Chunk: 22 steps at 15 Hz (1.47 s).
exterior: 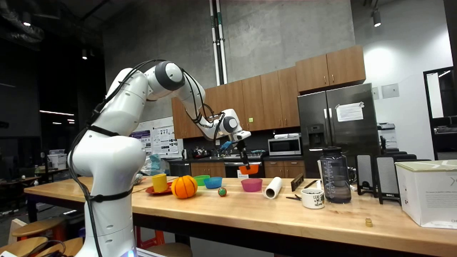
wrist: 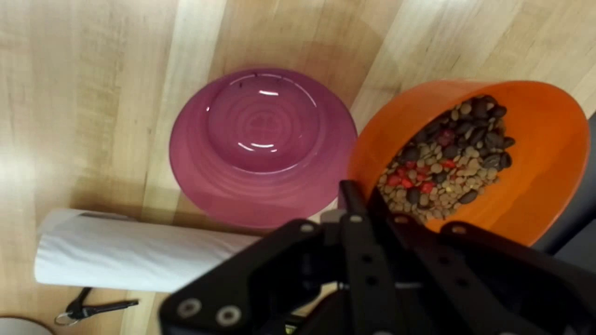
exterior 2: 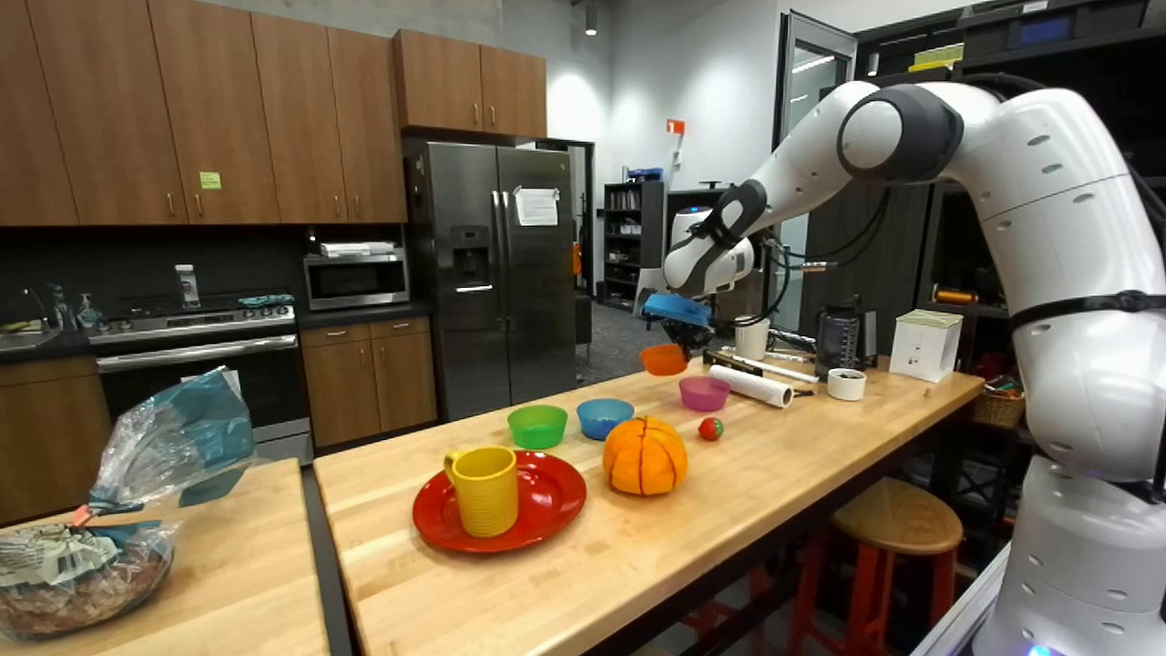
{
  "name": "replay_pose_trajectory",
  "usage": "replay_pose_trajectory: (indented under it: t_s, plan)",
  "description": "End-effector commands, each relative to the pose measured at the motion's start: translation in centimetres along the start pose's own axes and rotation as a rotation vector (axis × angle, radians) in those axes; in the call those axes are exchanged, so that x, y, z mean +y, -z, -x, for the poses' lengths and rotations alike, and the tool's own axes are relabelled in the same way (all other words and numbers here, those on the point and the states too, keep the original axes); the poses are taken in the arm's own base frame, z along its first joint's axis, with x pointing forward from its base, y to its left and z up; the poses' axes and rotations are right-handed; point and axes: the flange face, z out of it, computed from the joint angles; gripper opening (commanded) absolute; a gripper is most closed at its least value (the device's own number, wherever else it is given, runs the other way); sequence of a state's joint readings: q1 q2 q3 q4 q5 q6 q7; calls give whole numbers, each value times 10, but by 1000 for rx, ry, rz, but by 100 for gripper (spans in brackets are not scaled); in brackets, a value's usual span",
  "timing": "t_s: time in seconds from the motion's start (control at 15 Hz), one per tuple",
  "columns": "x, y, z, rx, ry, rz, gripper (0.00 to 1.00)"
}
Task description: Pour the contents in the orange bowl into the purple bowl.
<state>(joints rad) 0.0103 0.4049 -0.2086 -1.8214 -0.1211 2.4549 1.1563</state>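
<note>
Gripper (wrist: 365, 197) clamped on wall of orange bowl (wrist: 549, 144): mouth up, tilt unclear, wall hides some contents (wrist: 442, 163). Held above table (wrist: 116, 70), near purple bowl (wrist: 263, 149). Roll (wrist: 144, 251) partly hidden by gripper; mug (wrist: 21, 326) cut off at wrist-view corner.

Wooden table (exterior 2: 742, 474): purple bowl (exterior 2: 704, 394), pumpkin (exterior 2: 645, 456), red plate (exterior 2: 552, 494).

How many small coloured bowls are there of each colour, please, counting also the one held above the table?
Orange bowl: 1, held by the gripper
Purple bowl: 1
Blue bowl: 1
Green bowl: 1
Total: 4
</note>
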Motion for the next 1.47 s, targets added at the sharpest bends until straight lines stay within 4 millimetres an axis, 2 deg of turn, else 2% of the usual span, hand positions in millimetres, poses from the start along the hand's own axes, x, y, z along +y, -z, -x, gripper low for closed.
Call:
replay_pose_trajectory:
  t_s: [0.0, 0.4, 1.4]
  plan:
    - [13, 29, -19, 16, 34, 28, 1]
    - [33, 46, -42, 109, 74, 158, 1]
    - [47, 51, -22, 311, 293, 409, 1]
